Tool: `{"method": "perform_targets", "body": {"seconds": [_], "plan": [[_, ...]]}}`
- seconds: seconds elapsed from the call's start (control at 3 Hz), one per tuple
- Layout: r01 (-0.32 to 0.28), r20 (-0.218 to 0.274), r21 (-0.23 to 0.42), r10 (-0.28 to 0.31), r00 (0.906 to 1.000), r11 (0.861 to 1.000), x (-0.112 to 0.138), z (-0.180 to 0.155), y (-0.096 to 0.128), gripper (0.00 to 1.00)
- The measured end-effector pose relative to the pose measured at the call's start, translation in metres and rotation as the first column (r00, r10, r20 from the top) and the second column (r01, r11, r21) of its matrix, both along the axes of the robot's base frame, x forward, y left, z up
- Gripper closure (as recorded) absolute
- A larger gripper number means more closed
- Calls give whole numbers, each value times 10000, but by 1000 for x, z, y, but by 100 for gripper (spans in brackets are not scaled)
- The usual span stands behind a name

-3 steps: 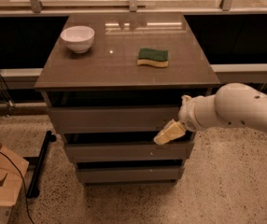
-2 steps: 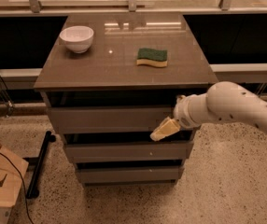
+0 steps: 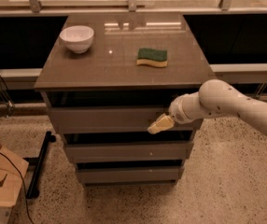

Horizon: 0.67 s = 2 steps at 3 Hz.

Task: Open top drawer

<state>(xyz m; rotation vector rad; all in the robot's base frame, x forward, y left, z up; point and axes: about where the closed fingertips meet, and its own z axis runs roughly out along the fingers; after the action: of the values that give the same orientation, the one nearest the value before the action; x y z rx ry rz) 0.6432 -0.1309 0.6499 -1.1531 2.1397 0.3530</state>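
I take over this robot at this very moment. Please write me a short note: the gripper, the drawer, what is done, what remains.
Gripper: in front of the top drawer, at the right part of its front near the lower edge. The arm comes in from the right. Contact cannot be told.
Top drawer: directly under the cabinet top, not visibly pulled out.
Done: the gripper is at the drawer front.
Left: pull the drawer out.
Also on top: white bowl at back left, green sponge right of centre.
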Motion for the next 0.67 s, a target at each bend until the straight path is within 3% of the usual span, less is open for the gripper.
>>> {"method": "perform_targets", "body": {"seconds": [0.67], "plan": [[0, -1, -1, 0, 10000, 10000, 0, 17, 0, 71]]}}
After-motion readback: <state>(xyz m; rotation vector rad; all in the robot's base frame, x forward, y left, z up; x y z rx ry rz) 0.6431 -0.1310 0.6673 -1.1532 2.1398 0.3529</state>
